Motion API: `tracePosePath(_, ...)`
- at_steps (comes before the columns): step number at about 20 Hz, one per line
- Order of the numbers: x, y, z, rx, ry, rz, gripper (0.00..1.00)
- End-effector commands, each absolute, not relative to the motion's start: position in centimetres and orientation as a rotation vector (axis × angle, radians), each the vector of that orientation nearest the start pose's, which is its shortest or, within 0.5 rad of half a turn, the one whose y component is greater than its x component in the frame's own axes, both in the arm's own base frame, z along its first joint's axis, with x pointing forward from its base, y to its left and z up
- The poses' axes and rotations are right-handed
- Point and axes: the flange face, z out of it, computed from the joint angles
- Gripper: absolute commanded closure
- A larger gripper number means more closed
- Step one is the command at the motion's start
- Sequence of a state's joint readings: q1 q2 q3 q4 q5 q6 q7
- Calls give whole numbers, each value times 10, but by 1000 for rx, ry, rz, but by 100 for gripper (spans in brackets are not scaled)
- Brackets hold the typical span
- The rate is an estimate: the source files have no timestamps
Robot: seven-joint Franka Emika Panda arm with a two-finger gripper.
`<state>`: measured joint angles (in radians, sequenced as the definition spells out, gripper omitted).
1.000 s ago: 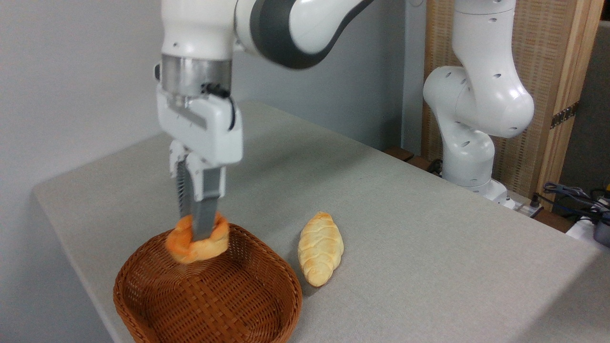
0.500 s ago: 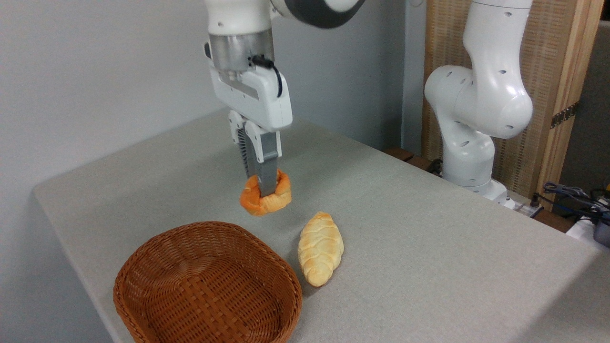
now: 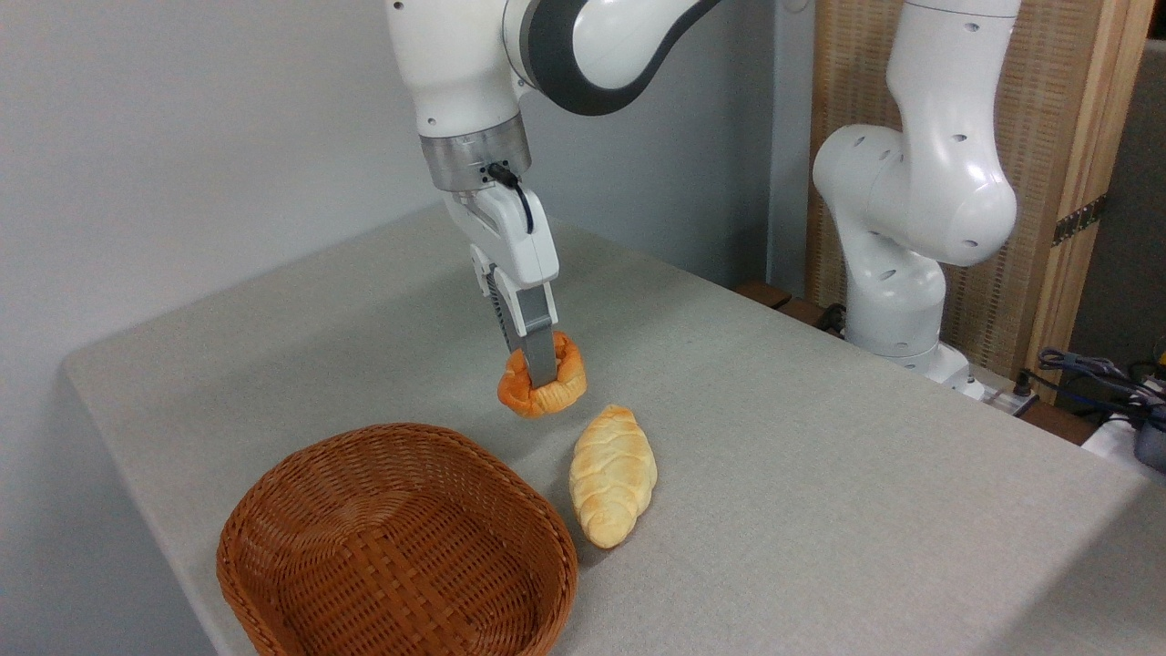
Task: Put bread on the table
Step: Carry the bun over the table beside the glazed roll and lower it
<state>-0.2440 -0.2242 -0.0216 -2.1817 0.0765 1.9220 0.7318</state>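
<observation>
I see my end effector [image 3: 541, 372] pinching the small orange knotted bread [image 3: 544, 386], holding it just above the grey desk [image 3: 820, 474]. It hangs beyond the brown wicker basket [image 3: 398, 548], near the tip of a pale braided loaf [image 3: 612, 474].

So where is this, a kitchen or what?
Probably a robot lab, not a kitchen. A white robot arm is fixed beside a plain grey table, loose cables lie at the right, and the only food is a bun and a loaf.
</observation>
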Motion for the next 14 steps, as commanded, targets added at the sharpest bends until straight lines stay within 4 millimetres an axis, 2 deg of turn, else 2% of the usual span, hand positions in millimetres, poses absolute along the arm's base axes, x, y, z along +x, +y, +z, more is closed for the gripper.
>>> tracePosePath(1,463,-128,479,-2673,1530,73,0)
tracePosePath(14,462,-132,475,-2677,1535,92,0)
